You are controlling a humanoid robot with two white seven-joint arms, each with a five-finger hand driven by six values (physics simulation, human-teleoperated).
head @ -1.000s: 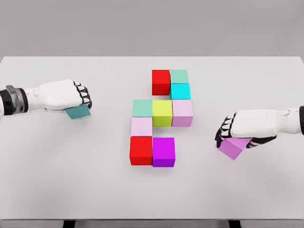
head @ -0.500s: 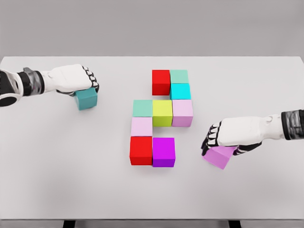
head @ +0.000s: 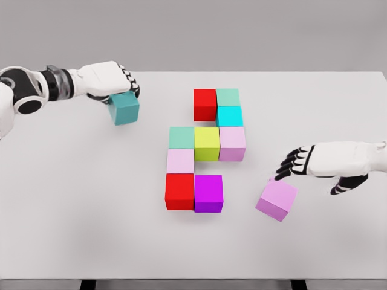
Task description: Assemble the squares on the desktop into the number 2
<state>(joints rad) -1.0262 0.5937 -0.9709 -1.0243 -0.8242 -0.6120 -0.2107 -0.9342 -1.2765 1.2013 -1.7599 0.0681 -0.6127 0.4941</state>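
Your left hand (head: 112, 81) is clamped on the teal cube (head: 124, 109) near the table's (head: 60, 211) far-left edge, your right hand (head: 326, 162) spread-fingered above the loose violet cube (head: 276, 199) — nine cubes (head: 205, 145) assembled, wide bare margins around.

The left arm reaches in from the upper left, wrist level — its hand (head: 112, 81) curls knuckles-up, fingers closed in a grasp. The right hand (head: 323, 162) lies palm-down at the right — fingers spread, holding nothing.
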